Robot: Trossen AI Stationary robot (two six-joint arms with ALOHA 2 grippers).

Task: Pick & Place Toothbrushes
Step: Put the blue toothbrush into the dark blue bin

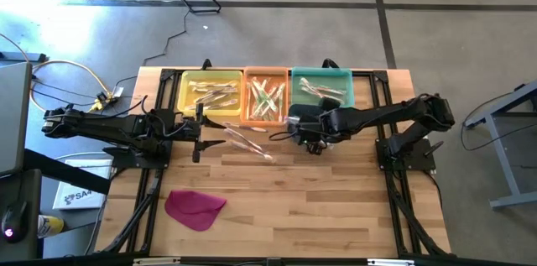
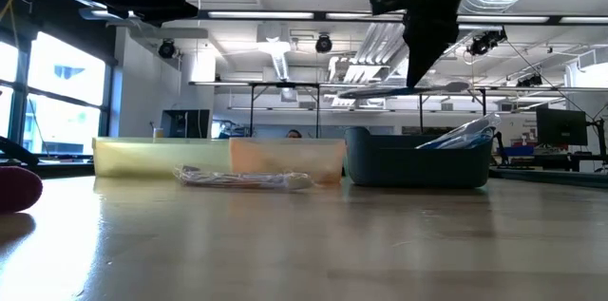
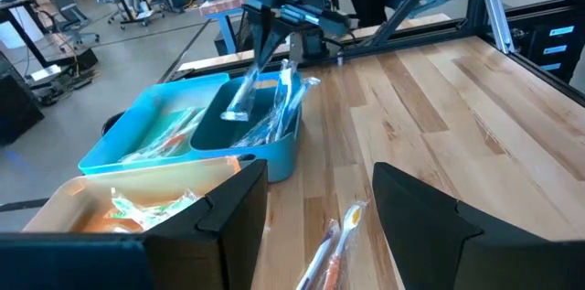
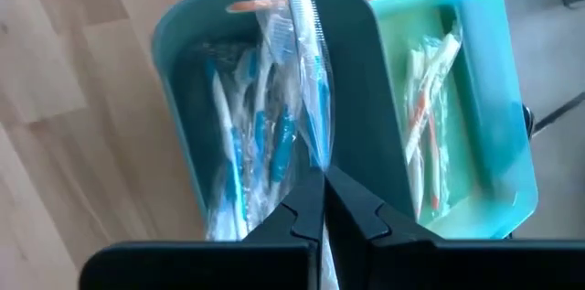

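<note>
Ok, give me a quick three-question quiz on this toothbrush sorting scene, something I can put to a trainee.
1. True or false: the right pincer is shut on a wrapped toothbrush.
2. Where does the magenta cloth lie? A) inside a bin B) flat on the table C) hanging from the right pincer
3. Fill in: the pincer standing open above the loose toothbrushes is the ____ one.

Key: 1 true; 2 B; 3 left, the left pincer.
</note>
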